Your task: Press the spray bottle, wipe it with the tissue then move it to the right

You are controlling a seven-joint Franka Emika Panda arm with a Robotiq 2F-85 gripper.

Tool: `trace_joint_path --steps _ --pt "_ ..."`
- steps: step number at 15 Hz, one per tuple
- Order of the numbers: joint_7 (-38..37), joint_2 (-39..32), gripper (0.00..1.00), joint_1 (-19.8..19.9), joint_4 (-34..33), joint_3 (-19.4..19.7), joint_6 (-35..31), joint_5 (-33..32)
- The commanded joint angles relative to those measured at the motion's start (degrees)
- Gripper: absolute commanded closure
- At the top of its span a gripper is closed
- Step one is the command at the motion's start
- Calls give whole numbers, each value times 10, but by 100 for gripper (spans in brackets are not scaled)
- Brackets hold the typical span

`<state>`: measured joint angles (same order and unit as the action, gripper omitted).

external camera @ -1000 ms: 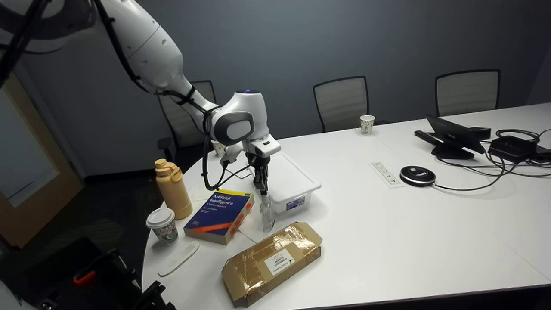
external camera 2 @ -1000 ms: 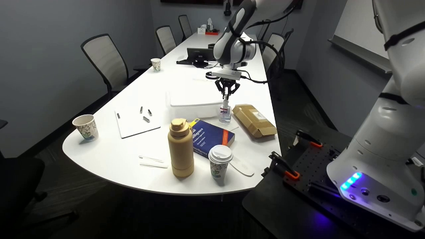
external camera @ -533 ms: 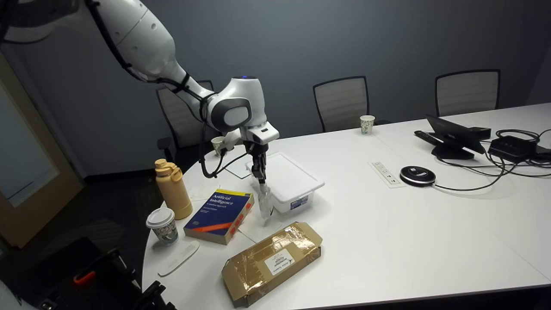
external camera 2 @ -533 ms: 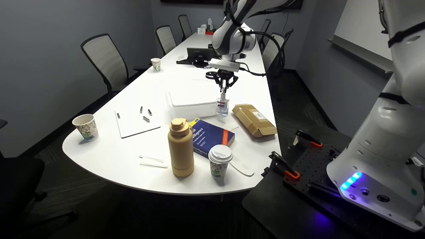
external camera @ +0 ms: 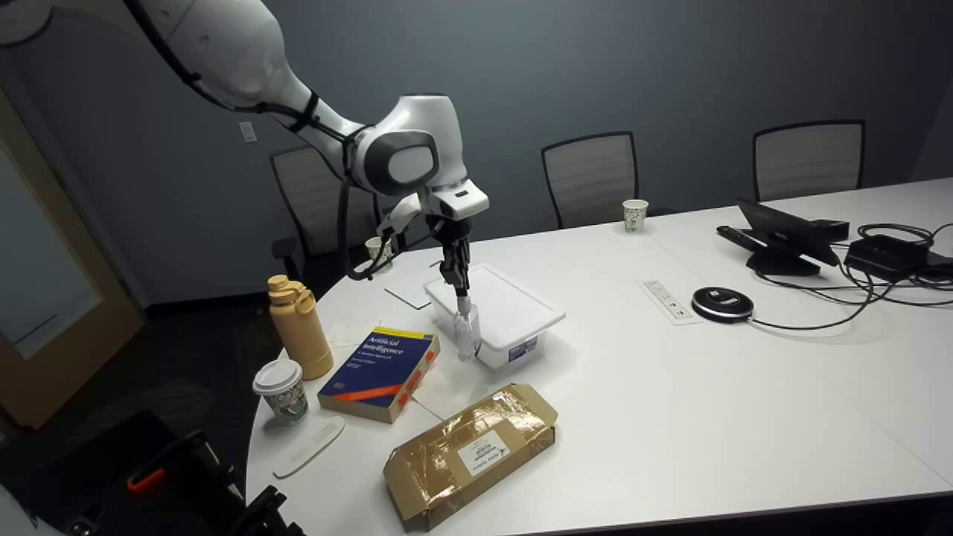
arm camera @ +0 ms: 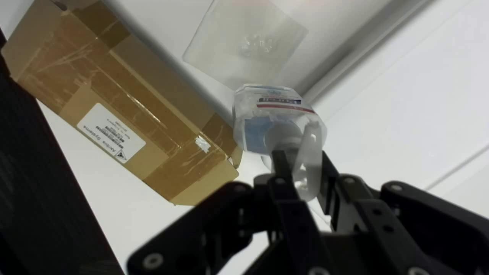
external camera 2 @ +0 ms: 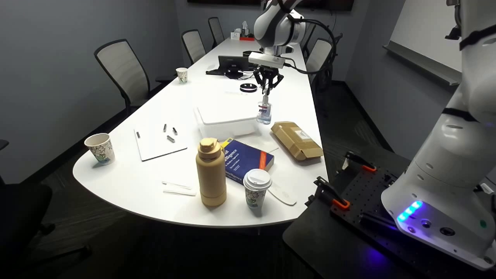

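Gripper (arm camera: 303,162) pinches the spray bottle (external camera 2: 264,113) by its top, clear of the table (external camera: 692,417) beside the lidded box (external camera: 499,305). Probably the moving step; next: carry it right, lower it upright.

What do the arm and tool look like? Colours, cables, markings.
The arm is rounded, glossy white, with a dark grey patch framing a pale pad near its end. Black cabling runs along it under black straps. The white base carries a blue light strip. The tool is black, jointed and two-fingered, with round grey screw heads. No lettering is readable.
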<state>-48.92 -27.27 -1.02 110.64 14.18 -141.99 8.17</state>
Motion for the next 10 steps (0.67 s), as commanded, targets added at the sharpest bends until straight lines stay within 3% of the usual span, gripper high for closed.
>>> trace_joint_path --steps 1,10 --pt "-13 45 95 15 14 3 26 -9" --pt "11 34 95 88 -45 16 31 1"
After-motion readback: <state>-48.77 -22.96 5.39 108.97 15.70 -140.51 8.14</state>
